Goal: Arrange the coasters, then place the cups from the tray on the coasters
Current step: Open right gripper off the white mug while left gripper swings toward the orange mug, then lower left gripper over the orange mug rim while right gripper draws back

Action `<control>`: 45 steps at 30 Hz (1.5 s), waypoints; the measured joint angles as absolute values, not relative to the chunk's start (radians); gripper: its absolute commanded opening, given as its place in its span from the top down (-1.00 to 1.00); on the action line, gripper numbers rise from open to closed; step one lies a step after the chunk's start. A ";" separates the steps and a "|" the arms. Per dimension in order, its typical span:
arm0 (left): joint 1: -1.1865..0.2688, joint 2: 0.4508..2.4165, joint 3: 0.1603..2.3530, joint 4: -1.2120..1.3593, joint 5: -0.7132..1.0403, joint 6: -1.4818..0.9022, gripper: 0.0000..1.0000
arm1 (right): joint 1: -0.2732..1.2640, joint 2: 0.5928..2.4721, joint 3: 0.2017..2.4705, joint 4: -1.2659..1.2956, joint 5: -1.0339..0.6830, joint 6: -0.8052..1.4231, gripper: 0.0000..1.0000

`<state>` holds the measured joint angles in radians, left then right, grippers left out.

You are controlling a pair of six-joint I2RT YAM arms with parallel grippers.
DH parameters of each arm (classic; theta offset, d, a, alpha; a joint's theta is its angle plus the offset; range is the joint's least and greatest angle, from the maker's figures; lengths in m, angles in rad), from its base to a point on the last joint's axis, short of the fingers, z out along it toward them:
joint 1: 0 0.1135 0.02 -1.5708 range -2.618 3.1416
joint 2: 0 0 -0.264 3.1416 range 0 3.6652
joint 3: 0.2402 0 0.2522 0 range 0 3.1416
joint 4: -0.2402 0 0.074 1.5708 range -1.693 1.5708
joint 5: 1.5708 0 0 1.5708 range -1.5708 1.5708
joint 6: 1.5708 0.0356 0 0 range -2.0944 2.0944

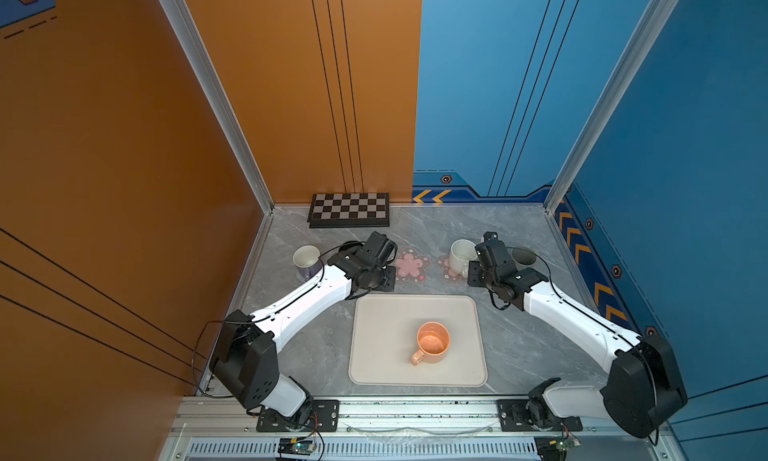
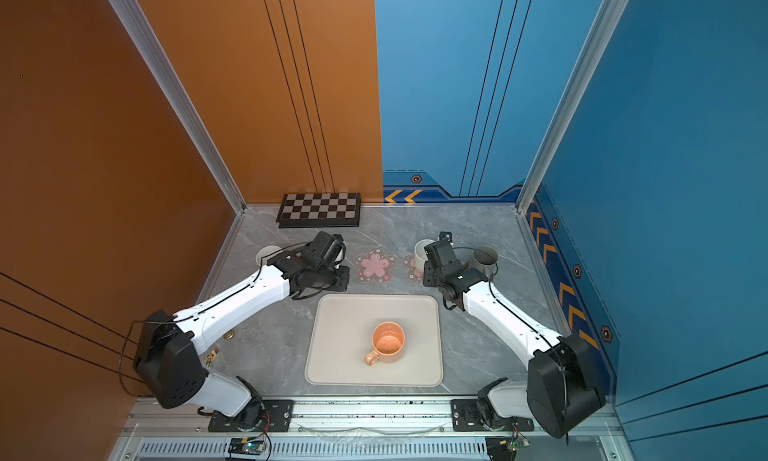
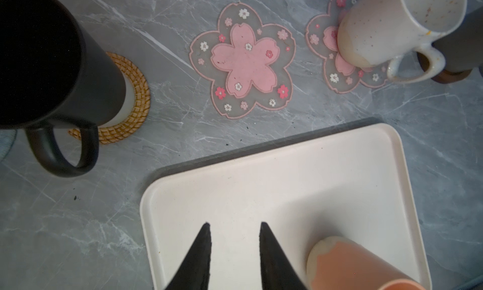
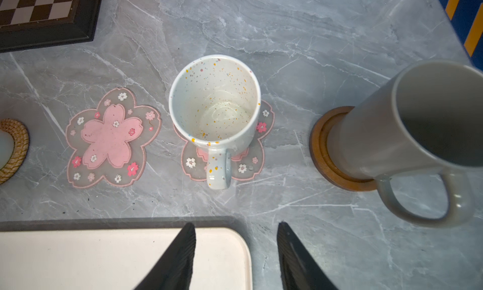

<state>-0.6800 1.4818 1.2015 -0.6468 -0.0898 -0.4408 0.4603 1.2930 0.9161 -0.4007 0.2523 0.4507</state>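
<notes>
Left tool (image 3: 234,223) and right tool (image 4: 236,223) both hanging released, gripping nothing. Orange cup (image 1: 433,341) sitting on tray (image 1: 374,313), lower centre in both top views. Speckled cup (image 4: 214,100) standing on pink coaster (image 4: 247,167).

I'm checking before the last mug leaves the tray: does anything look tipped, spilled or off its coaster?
Nothing is tipped or spilled. The white speckled mug stands upright on its pink flower coaster, the grey mug on the wooden coaster. Only a few dark specks litter the table beside the tray.
</notes>
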 measured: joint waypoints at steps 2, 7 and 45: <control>-0.720 1.458 1.176 -0.646 -0.111 -0.434 0.33 | 0.462 1.259 0.886 -0.417 0.258 0.470 -0.09; -0.790 1.417 1.127 -0.648 -0.148 -0.433 0.33 | 0.469 1.192 0.827 -0.454 0.258 0.520 -0.11; -1.228 1.254 0.870 -0.566 -0.069 -0.458 0.23 | 0.526 1.041 0.673 -0.517 0.290 0.733 -0.19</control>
<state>-1.2282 1.2537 0.8703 -0.5663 -0.0692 -0.4583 0.5259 1.0412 0.6727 -0.5167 0.2901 0.7334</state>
